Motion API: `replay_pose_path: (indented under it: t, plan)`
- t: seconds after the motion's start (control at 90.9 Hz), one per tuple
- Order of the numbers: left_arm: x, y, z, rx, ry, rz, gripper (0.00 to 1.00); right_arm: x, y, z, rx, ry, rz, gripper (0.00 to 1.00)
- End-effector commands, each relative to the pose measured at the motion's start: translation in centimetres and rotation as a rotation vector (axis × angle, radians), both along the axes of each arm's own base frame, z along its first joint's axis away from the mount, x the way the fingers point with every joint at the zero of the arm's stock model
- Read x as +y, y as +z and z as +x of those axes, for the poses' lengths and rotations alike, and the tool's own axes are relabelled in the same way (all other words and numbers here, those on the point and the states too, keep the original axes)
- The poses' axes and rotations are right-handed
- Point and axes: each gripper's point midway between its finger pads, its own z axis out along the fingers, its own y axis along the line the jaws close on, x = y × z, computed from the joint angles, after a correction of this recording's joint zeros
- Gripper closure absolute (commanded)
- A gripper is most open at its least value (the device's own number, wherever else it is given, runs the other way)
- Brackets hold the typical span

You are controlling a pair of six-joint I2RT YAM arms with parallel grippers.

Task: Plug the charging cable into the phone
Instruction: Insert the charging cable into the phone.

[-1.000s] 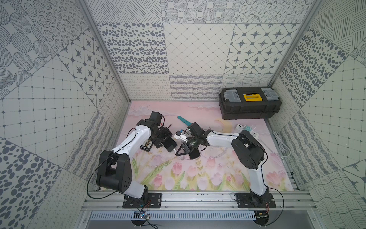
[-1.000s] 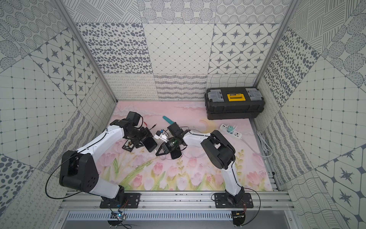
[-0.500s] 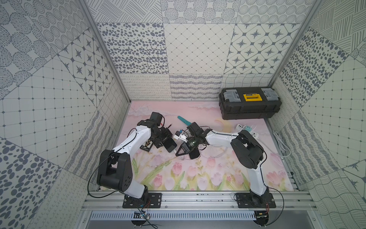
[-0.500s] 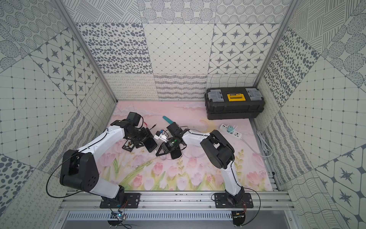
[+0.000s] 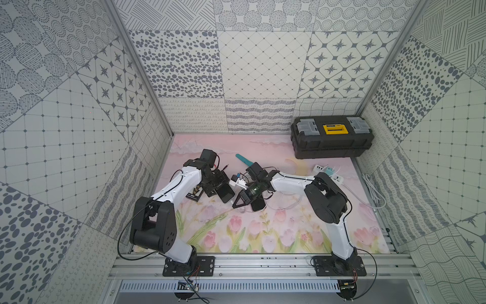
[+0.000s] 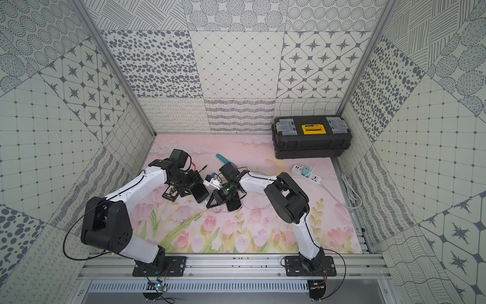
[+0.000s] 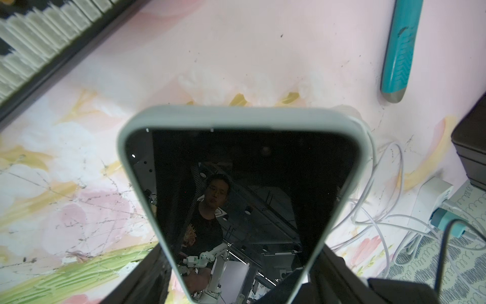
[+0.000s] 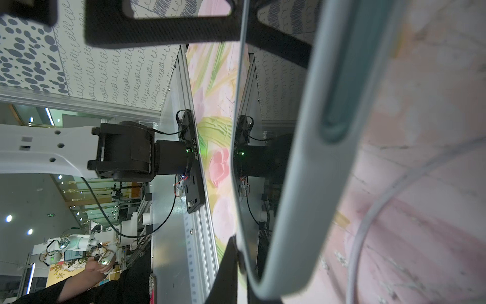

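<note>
The phone has a pale grey case and a dark screen. It is held just above the flowered mat in both top views. My left gripper is shut on its sides; in the left wrist view the fingers flank the phone. My right gripper is shut at the phone's near end, where a bit of white shows. In the right wrist view the phone's edge hides what the fingers pinch. The thin white charging cable loops on the mat.
A black toolbox stands at the back right. A teal utility knife lies behind the grippers. A white adapter and a small black card lie close by. A white power strip and its cord lie at the right.
</note>
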Motion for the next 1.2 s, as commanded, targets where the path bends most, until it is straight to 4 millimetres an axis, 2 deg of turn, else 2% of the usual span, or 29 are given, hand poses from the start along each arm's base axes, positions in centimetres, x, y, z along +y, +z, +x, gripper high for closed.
replay_pose_path:
  t: [0.0,0.308,0.616,0.858,1.188]
  plan:
    - [-0.8,-0.5,-2.2,0.077,-0.06,-0.028,1.0,0.9,0.5,2.0,-0.097,-0.018,0.03,1.0]
    - [-0.8,-0.5,-2.5,0.089,-0.055,-0.027,1.0,0.7,0.9,3.1,-0.136,-0.05,0.02,1.0]
    - [-1.2,-0.6,-2.5,0.09,-0.034,-0.058,1.0,0.3,0.5,3.4,-0.147,-0.066,0.005,1.0]
    - [-1.8,-1.3,-3.3,0.116,-0.032,-0.099,1.0,0.9,1.7,4.1,-0.18,-0.073,0.037,1.0]
    - [-2.6,-1.3,-3.9,0.126,-0.007,-0.158,1.0,1.7,2.2,5.0,-0.196,-0.099,0.064,1.0]
